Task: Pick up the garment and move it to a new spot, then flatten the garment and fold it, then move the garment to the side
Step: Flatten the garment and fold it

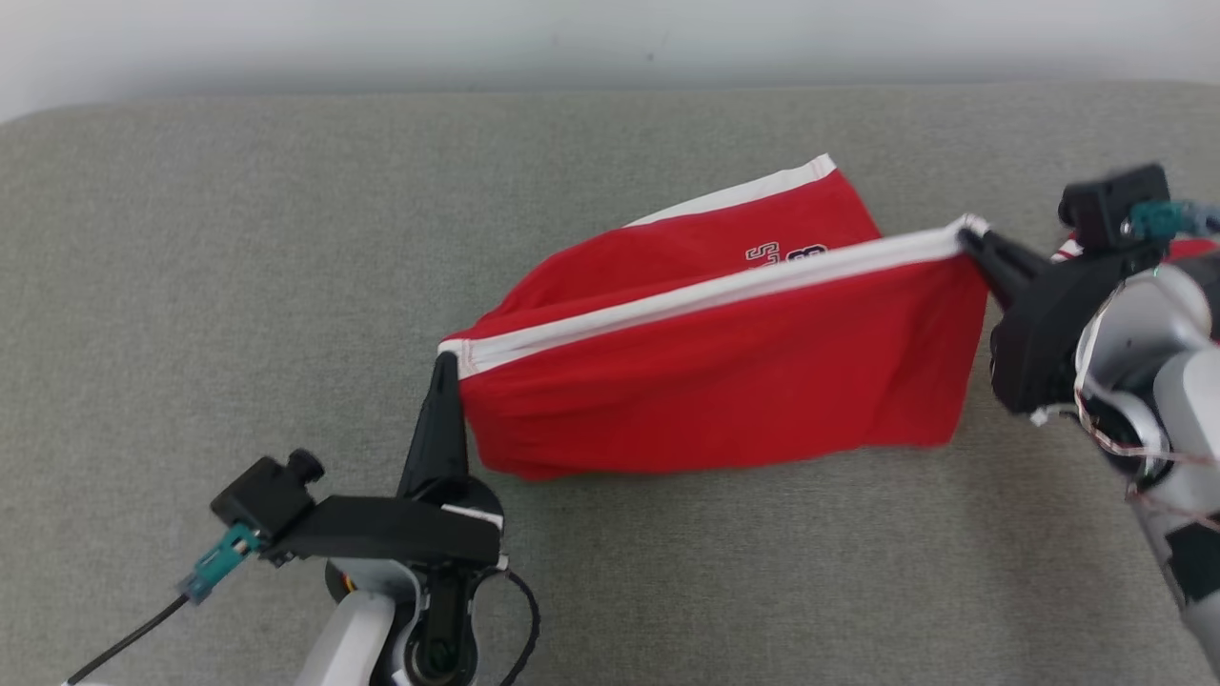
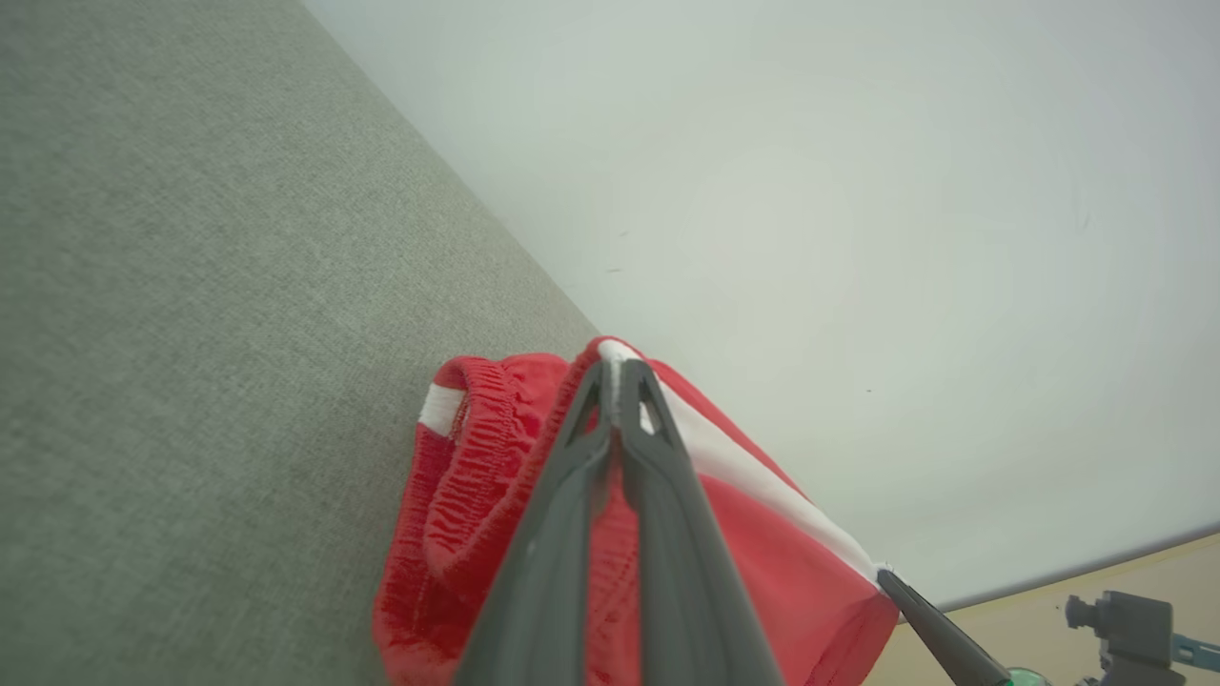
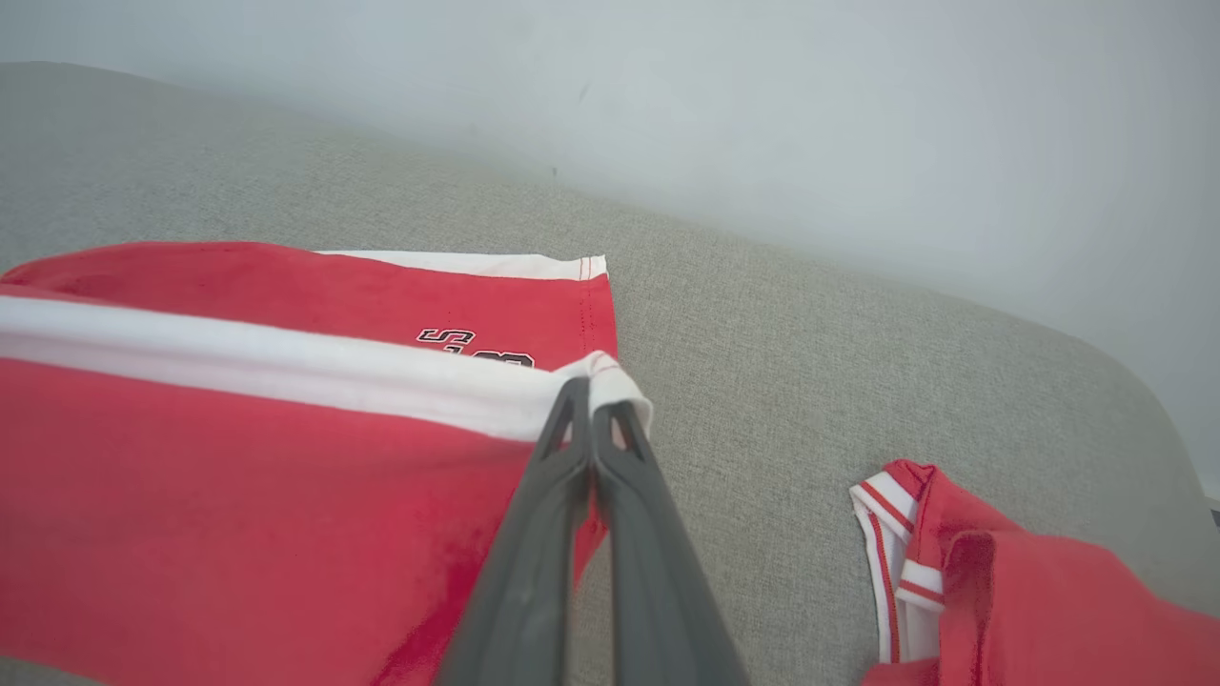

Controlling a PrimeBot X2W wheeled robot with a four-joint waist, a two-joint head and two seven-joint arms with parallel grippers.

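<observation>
The garment (image 1: 724,372) is a pair of red shorts with white side bands, held up above the grey cushion between both arms. My left gripper (image 1: 446,367) is shut on the left end of the white band (image 2: 615,367). My right gripper (image 1: 972,236) is shut on the band's right end (image 3: 586,386). The band stretches taut between them and the red cloth (image 3: 238,495) hangs below it. The far leg (image 1: 762,214), with dark lettering, lies on the cushion behind. The elastic waistband (image 2: 477,448) bunches low on the left in the left wrist view.
A second red garment with red-and-white striped trim (image 3: 1001,591) lies on the cushion at the right, partly behind my right arm (image 1: 1144,324). The grey cushion (image 1: 238,248) extends to the left and front. A pale wall (image 1: 572,38) runs along its far edge.
</observation>
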